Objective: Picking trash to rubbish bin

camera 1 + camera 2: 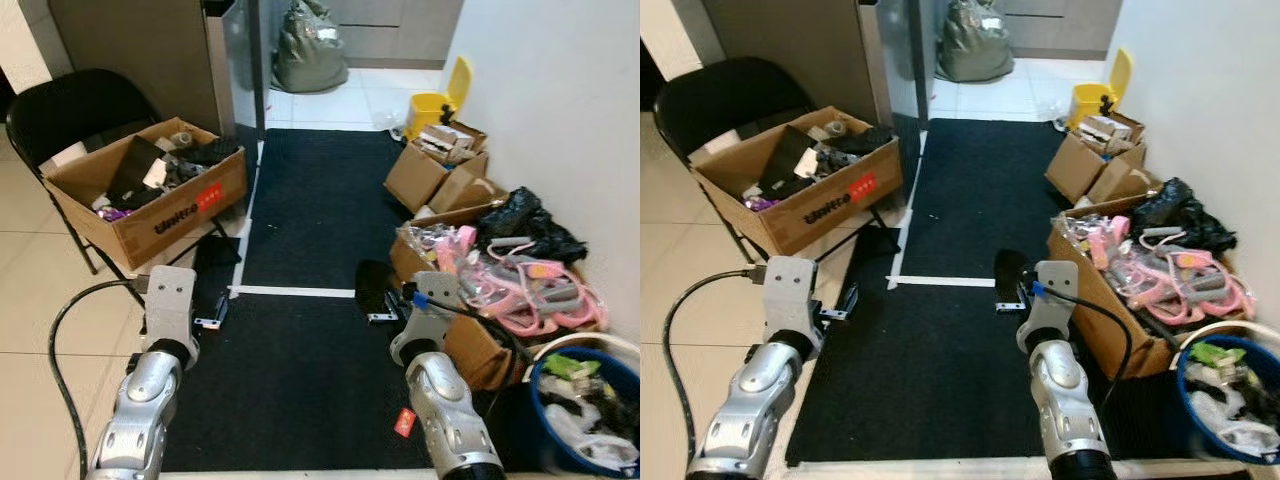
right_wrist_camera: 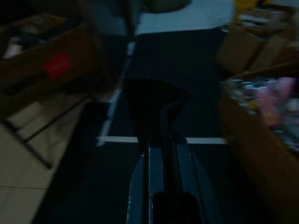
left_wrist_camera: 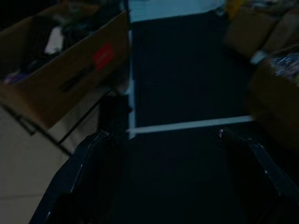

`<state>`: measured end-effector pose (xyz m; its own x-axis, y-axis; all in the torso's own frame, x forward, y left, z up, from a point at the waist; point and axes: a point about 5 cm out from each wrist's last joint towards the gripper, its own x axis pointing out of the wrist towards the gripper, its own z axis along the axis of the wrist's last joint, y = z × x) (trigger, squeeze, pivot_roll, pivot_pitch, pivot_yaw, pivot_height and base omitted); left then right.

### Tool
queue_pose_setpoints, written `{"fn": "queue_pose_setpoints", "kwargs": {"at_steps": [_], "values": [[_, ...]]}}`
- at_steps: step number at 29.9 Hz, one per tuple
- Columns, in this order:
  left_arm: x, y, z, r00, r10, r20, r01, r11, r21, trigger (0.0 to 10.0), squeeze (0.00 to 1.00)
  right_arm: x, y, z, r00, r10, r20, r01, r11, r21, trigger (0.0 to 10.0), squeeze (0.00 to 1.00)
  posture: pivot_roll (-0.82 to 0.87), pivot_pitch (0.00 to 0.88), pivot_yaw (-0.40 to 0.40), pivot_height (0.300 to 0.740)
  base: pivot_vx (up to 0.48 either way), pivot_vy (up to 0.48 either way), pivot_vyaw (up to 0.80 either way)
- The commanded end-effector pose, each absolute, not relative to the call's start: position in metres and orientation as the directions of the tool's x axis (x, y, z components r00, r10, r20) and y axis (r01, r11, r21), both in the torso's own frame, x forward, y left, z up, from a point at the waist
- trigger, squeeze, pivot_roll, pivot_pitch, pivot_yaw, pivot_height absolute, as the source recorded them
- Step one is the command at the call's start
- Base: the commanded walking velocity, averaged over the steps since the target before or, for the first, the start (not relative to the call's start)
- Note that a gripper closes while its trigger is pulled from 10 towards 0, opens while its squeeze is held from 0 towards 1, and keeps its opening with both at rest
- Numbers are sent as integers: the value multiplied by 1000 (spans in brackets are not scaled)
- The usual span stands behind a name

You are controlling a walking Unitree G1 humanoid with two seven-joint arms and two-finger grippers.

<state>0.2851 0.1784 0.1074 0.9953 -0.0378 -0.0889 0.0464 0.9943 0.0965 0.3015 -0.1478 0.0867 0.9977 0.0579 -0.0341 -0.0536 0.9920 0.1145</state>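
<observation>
- While pinched between the fingers of the right gripper (image 2: 158, 154), which are pressed together, looks like a black scrap (image 2: 154, 105); dim wrist view, so not 100% sure.
- Held low over the dark mat (image 1: 310, 200), just fwd of the robot, near the white line.
- Prob. v. light, thin and floppy, like film or plastic sheet: curled edge, no stiffness to speak of.
- Likely slippery and apt to cling to the pads on release; not fragile, so OK to squeeze hard.
- Best hold: well in from the edge, on a bunched part, not a loose corner.
- Left gripper (image 3: 166, 137): fingers wide apart, nothing between, low over the mat's left side.
- Blue rubbish bin (image 1: 542, 392) at the robot's right, by the wall, already part full of white and green bits.
- Also a small red scrap (image 1: 404, 422) flat on the mat beside the right arm; paper-like, hard to nip off the pile, would need an edge pick.
- Writing: dark print on the cardboard box (image 1: 170, 215) on the chair, reads approx. "Unitree"; red label next to it, too small to read.
- No other brand or text legible.
</observation>
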Motion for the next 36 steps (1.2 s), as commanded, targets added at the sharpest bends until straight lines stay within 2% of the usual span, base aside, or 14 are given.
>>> {"fn": "queue_pose_setpoints", "kwargs": {"at_steps": [1, 36], "values": [[283, 184, 102, 993, -26, -114, 39, 993, 112, 10000, 0, 300, -148, 85, 998, 48, -33, -43, 990, 131, 10000, 0, -31, 81, -13, 740, 292, 0, 0], [285, 184, 105, 994, -23, -109, 36, 993, 115, 10000, 0, 301, -148, 84, 999, 36, -37, -31, 990, 135, 10000, 0, -23, 94, -14, 740, 289, 0, 0]]}}
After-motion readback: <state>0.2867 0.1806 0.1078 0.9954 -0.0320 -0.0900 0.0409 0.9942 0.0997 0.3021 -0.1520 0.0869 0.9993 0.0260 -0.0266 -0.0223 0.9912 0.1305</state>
